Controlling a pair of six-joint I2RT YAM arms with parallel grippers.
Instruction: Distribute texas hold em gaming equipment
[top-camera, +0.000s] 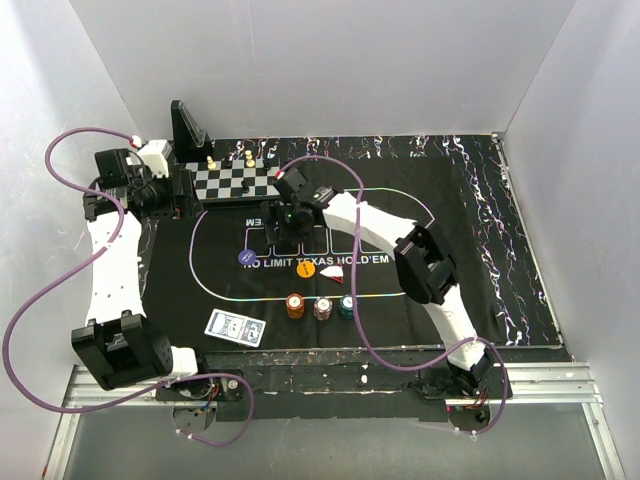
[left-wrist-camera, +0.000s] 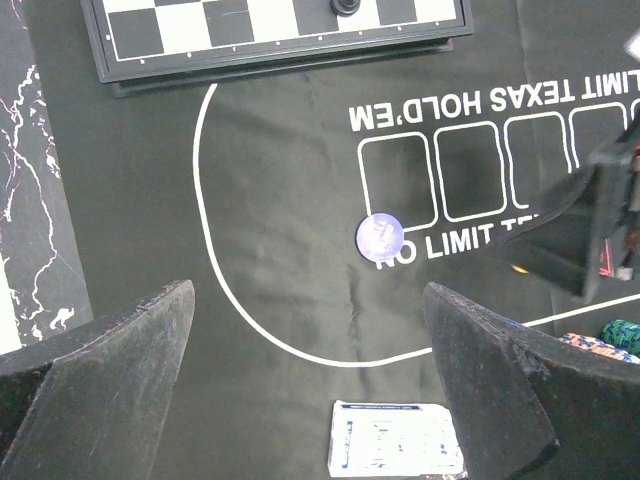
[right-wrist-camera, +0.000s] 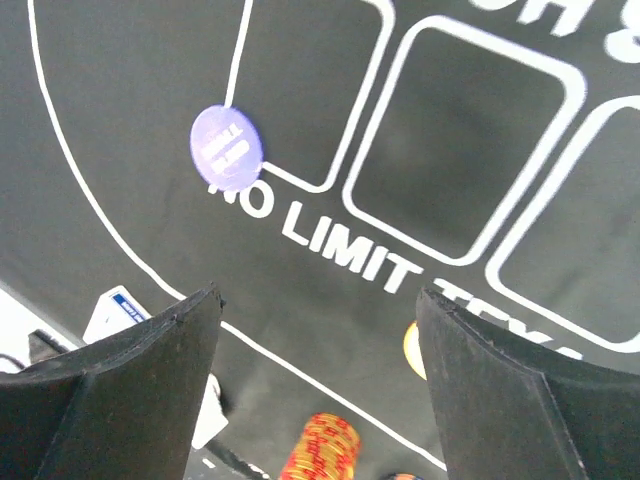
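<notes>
Left gripper (left-wrist-camera: 308, 300): jaws spread wide, nothing between them. Card deck (left-wrist-camera: 395, 440) lies flat under gap, nearer view-right finger, long axis across gap, blue-patterned face up. Blue disc (left-wrist-camera: 379, 237) ahead of gap, lettered face up. Chessboard (left-wrist-camera: 270, 30) far ahead.

Right gripper (right-wrist-camera: 318, 298): jaws wide apart, holding nothing. Blue disc ahead of view-left finger. yellow disc (right-wrist-camera: 413, 348) at view-right finger's inner edge, partly hidden. orange chip stack (right-wrist-camera: 322, 445) stands beneath gap.

Surface: black felt mat (left-wrist-camera: 270, 250) with white oval line. Room: white walls (top-camera: 300, 60) on three sides.

Yellow disc (right-wrist-camera: 410, 348) & card deck (right-wrist-camera: 118, 303) partly hidden
</notes>
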